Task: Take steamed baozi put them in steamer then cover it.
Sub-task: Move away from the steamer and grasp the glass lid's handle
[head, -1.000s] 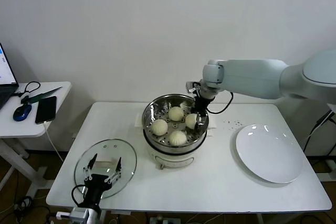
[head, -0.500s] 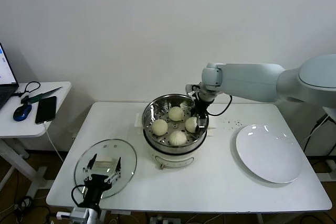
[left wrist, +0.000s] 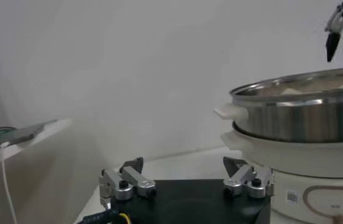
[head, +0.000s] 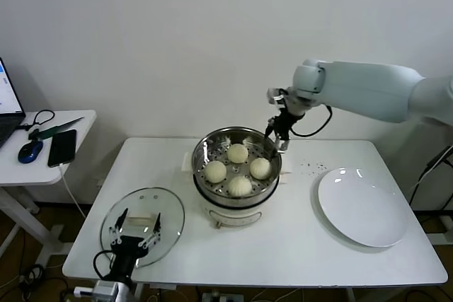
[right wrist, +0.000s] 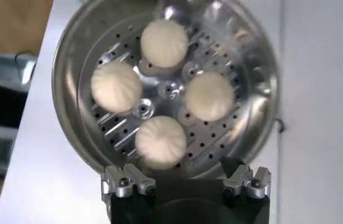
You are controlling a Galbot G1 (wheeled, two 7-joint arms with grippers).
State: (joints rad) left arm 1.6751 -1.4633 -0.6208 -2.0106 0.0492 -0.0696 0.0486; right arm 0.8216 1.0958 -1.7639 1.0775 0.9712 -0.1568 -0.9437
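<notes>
**Q:** White wall behind, white table [head: 297, 245] below: what occupies the middle of the head view?

**A:** At centre sits the steamer [head: 237, 206], a steel pot on a white base. Four steamed baozi [head: 239, 186] lie on its perforated tray, none touching another. Lower right of centre lies a bare white plate [head: 362, 206]; lower left lies the cover [head: 142, 225], flat on the table beside the steamer.

**Q:** And the arms?

**A:** Entering from the upper right, the right gripper [head: 279, 136] hangs above the pot's far right rim, fingers parted and empty; its wrist view looks straight down on the buns. At the bottom left edge, the left gripper [head: 134, 235] rests over the cover, fingers spread, holding nothing.

**Q:** Anything smaller?

**A:** On a side desk [head: 78, 122] at far left: a phone [head: 61, 147] and a mouse [head: 30, 151].
</notes>
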